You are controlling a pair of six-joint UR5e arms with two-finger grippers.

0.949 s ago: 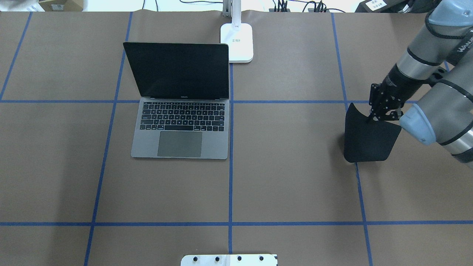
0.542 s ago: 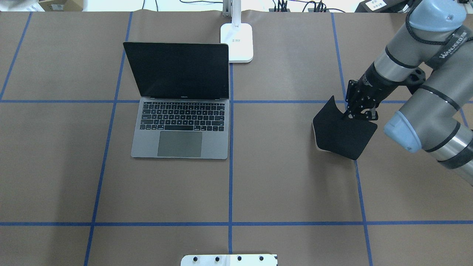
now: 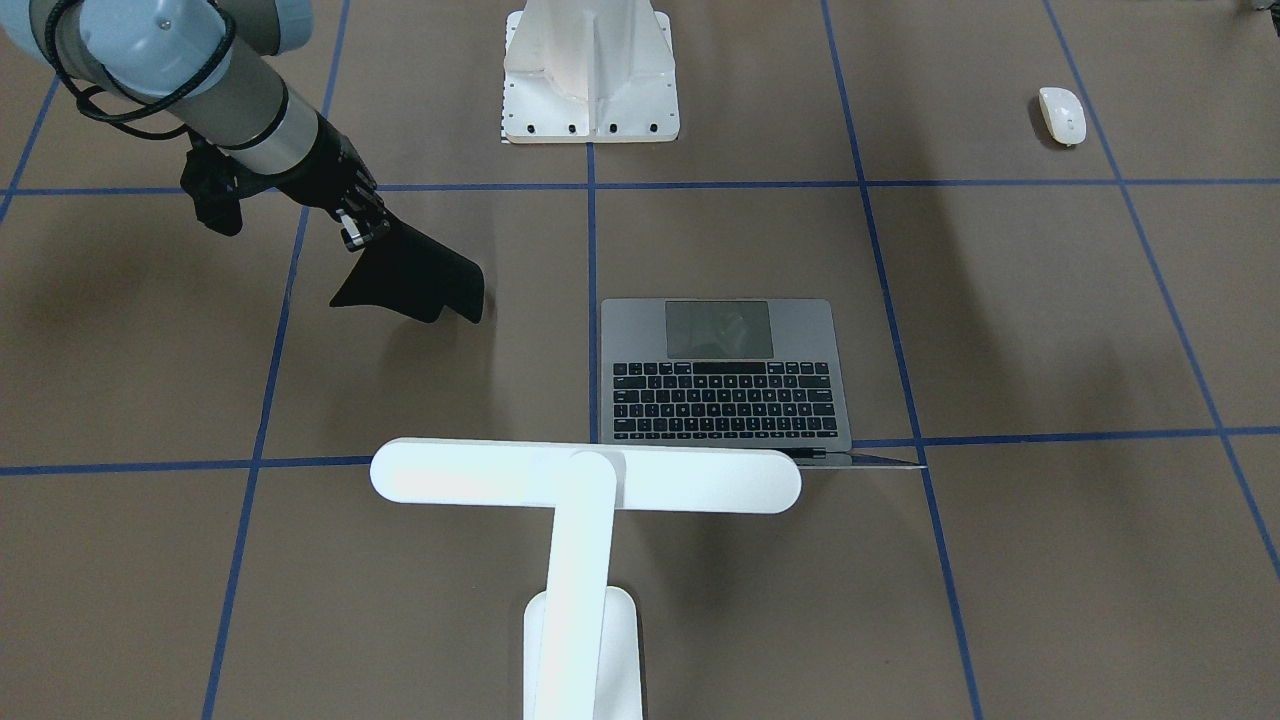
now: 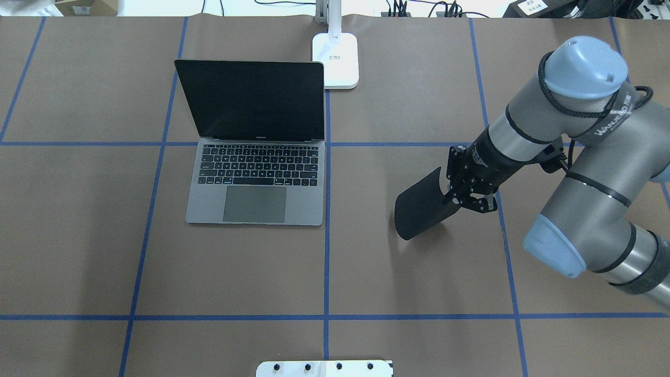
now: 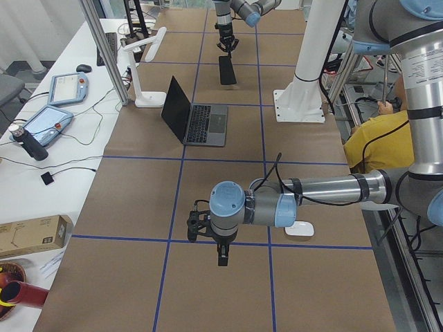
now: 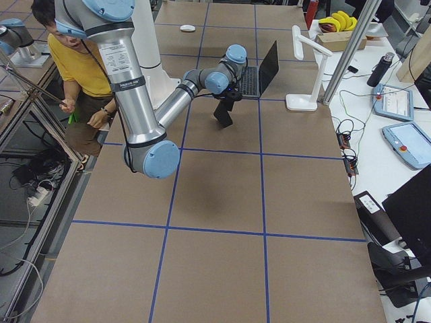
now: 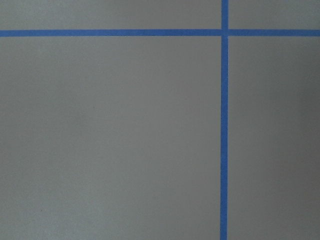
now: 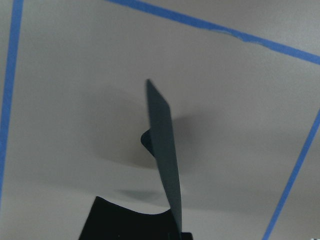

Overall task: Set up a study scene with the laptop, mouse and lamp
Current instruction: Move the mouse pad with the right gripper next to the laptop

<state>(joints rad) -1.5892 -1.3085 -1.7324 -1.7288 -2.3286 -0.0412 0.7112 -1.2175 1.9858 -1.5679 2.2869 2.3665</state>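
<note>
Right gripper (image 4: 454,198) clamped on one edge of the black pad (image 4: 421,209), which hangs steeply; laptop (image 4: 256,180) open well off toward robot's left, bare table (image 4: 366,262) between as the likely landing spot; mouse (image 3: 1062,112) farther left still.

Setting: robotics laboratory. Evidence: broad brown paper-covered table (image 4: 419,272) gridded with blue tape lines (image 4: 325,262); grey-and-blue jointed robot arms (image 4: 528,141); grey tablet-like teach pendants (image 6: 396,102) and loose black cables (image 5: 73,166) on white side bench (image 5: 28,200).
</note>
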